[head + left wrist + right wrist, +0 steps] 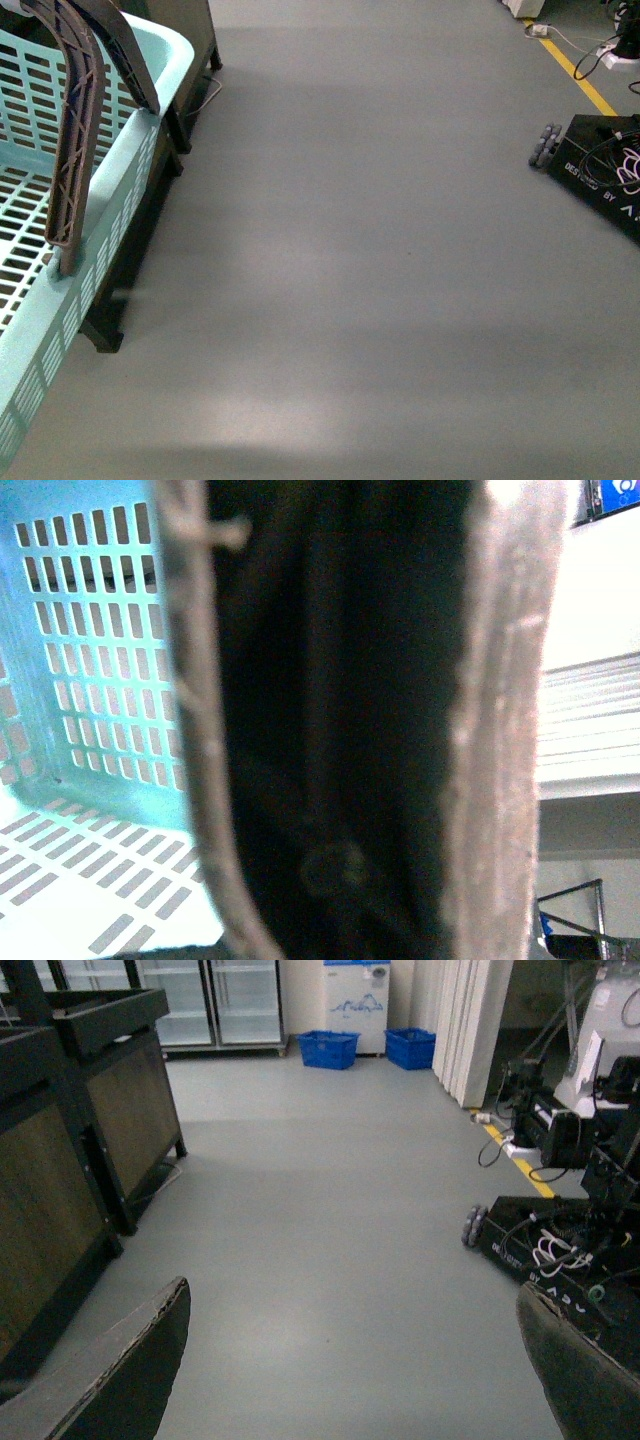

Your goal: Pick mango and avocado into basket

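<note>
Looking through the front view, I've got the basket [105,240] hard at the left edge, its brown handle [75,150] arching over the rim and grey floor [380,280] beside it. The right gripper [352,1300] has its jaws spread wide, with only floor between them. The left gripper [340,730] sees the handle as a dark blur against the lens, the basket's slotted wall just behind it, and I cannot tell how its jaws stand.

Basket [178,60] cut off at left edge; blurred dark handle [340,730] fills left wrist view.
</note>
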Action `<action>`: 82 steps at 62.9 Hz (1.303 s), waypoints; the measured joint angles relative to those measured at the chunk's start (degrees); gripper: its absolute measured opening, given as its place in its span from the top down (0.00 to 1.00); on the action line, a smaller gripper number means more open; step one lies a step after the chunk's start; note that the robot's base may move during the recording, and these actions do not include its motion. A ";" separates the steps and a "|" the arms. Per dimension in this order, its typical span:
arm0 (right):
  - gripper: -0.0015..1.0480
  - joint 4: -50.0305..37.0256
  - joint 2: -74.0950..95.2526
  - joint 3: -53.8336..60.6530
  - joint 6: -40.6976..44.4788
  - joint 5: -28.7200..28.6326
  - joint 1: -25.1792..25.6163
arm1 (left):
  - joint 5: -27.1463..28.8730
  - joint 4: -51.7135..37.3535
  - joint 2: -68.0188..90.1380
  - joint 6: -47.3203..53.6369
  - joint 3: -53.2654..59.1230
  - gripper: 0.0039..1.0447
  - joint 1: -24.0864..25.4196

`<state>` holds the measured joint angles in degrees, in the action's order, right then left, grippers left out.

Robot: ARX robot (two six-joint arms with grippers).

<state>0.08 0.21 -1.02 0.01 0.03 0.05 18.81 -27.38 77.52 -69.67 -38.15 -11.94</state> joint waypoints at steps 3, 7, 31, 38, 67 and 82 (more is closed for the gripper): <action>0.08 0.00 0.00 0.00 -0.02 -0.02 0.00 | -0.13 0.00 0.00 0.00 0.00 0.88 0.00; 0.08 0.00 0.00 0.00 -0.02 0.00 0.00 | -0.33 0.00 0.00 0.00 0.00 0.88 0.00; 0.08 0.00 0.00 0.00 -0.02 -0.02 0.00 | -0.11 0.00 0.00 0.00 0.00 0.88 0.00; 0.08 0.00 0.00 0.00 -0.02 -0.02 0.00 | -0.22 0.00 0.00 -0.02 0.00 0.88 0.00; 0.08 0.00 0.02 0.00 -0.02 -0.02 0.00 | -0.20 0.00 0.00 0.00 0.00 0.88 0.00; 0.08 0.00 0.02 0.00 -0.02 0.24 -0.02 | -0.63 0.00 0.00 -0.04 -0.02 0.88 -0.48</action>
<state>0.08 0.23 -1.02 -0.01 0.27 0.03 18.17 -27.38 77.52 -69.71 -38.17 -12.43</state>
